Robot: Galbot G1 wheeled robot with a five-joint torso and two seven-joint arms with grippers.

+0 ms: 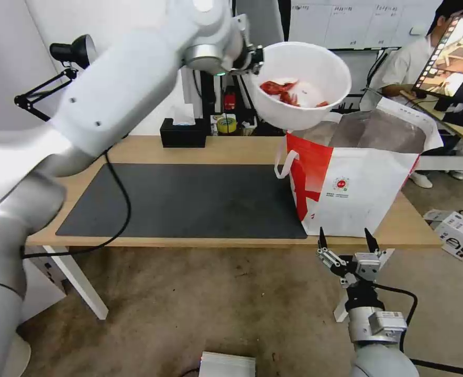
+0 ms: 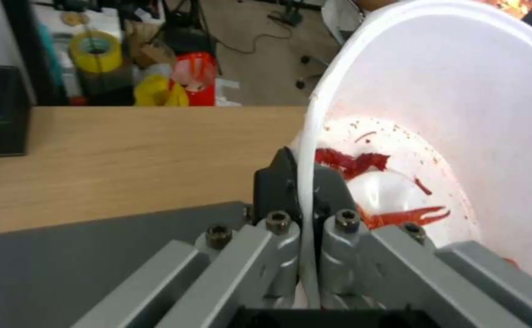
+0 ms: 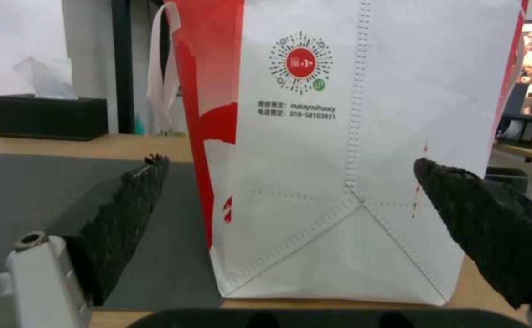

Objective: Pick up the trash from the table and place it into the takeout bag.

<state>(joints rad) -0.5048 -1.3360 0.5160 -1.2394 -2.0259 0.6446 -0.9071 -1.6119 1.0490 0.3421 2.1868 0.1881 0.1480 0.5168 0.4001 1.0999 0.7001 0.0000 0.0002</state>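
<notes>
- One bowl [image 1: 300, 84], white, with red scraps [image 1: 283, 90] inside; my left gripper [image 1: 253, 56] is clamped on its rim, one finger inside and one outside, seen close in the left wrist view [image 2: 302, 191]. The bowl is tilted and held in the air, above the open top of the bag.
- One bag [image 1: 357, 175], white with a red side panel, silver lining and one white loop handle [image 1: 285, 163]; it stands on the table [image 1: 226, 149] just below the held bowl, just right of the mat.
- Writing on the bag: one round red logo [image 3: 301, 62] ringed with dots, two lines of small print under it; I read "malayouhuoxy" and "010-58103931", the rest I cannot make out.
- One dark grey mat [image 1: 189, 201] on the table, below and beside my left gripper.
- One black tissue box [image 1: 183, 132] at the table's far edge, one tissue standing out of it.
- My right gripper [image 1: 346, 242], fingers apart, holding nothing, low before the table's near edge, facing the bag's white front [image 3: 287, 200].
</notes>
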